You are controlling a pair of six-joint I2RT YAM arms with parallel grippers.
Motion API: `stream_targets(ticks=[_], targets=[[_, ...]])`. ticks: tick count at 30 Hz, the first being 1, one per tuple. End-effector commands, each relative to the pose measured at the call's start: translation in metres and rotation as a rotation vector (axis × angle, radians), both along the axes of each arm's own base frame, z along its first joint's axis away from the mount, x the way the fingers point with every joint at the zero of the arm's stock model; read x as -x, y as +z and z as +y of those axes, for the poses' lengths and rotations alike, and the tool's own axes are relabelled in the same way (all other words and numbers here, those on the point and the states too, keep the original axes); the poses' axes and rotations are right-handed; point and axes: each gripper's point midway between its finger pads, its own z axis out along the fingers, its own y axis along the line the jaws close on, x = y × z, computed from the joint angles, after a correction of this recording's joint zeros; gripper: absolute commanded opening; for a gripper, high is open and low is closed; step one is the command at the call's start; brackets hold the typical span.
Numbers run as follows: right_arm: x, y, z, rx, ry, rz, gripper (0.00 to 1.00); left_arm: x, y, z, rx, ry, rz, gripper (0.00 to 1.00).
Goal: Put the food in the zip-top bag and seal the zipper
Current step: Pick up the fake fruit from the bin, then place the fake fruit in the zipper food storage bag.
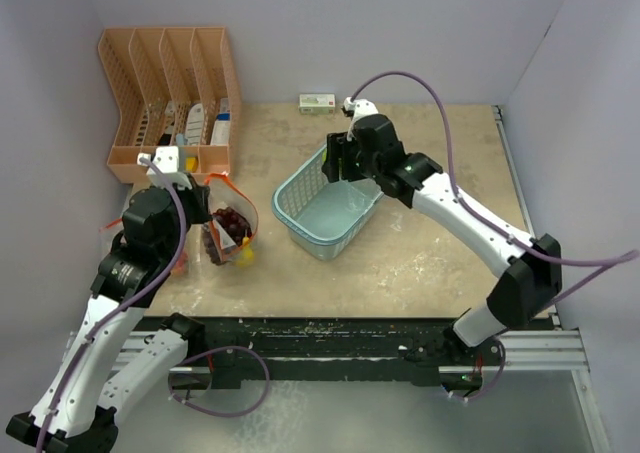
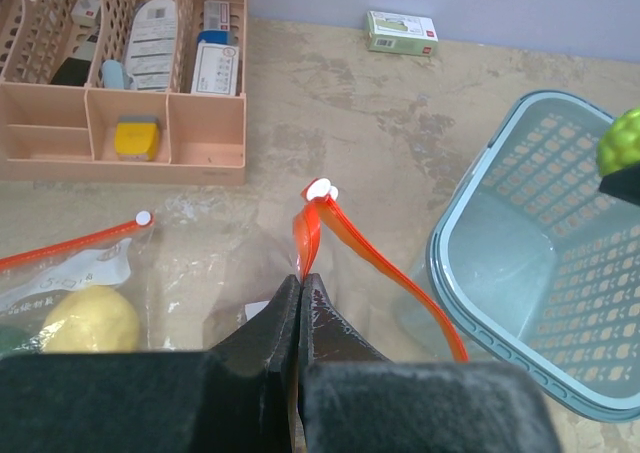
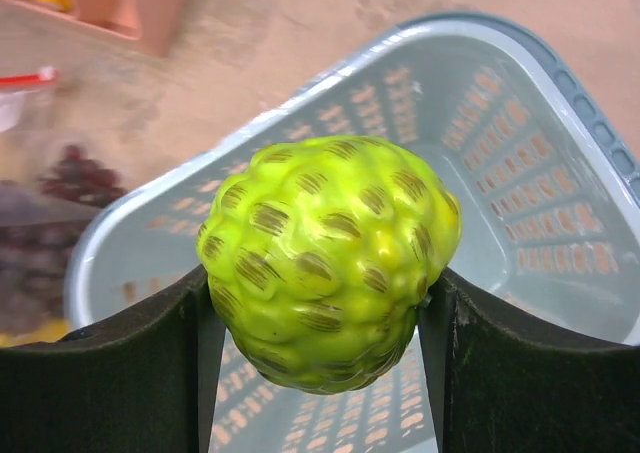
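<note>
Currently right gripper [image 3: 322, 313] clamps green fruit [image 3: 325, 243] above blue basket [image 3: 545, 153]; left gripper [image 2: 301, 285] pinched closed on zipper [image 2: 352, 237]. Zip-top bag [image 1: 232, 229] sits at basket's 9 o'clock; narrow, floppy mouth may reject fruit.

Left gripper [image 2: 301, 281] pinched tight, arm folded — right gripper [image 3: 322, 283] gripping, fingers apart, arm stretched forward.

No text can be read. Print appears on three surfaces, all too small or blurred to make out:
- the white-green box [image 2: 402, 32] by the back wall, which has a red patch at one end
- the packets [image 2: 158, 33] standing in the peach organizer [image 2: 125, 163]
- a white label [image 2: 80, 271] inside the zip-top bag [image 2: 200, 268]
</note>
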Motion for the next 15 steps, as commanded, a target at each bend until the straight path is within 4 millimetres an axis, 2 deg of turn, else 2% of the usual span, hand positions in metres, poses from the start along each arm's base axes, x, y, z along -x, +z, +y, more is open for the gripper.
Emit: stream_targets(ticks=[1, 4, 8, 11, 15], targets=[[0.021, 0.046, 0.026, -0.138, 0.211, -0.099, 0.09, -0.009, 0.034, -0.010, 0.061, -0.029, -0.119, 0.00], [0.046, 0.077, 0.052, -0.245, 0.372, -0.146, 0.08, -0.011, 0.036, -0.015, 0.075, -0.049, -0.122, 0.00], [0.090, 0.110, 0.108, -0.360, 0.590, -0.222, 0.09, -0.012, 0.038, -0.020, 0.096, -0.067, -0.126, 0.00], [0.112, 0.118, 0.147, -0.446, 0.705, -0.222, 0.09, -0.013, 0.038, -0.022, 0.105, -0.075, -0.123, 0.00], [0.129, 0.123, 0.170, -0.553, 0.802, -0.198, 0.09, -0.013, 0.036, -0.025, 0.109, -0.085, -0.116, 0.00]])
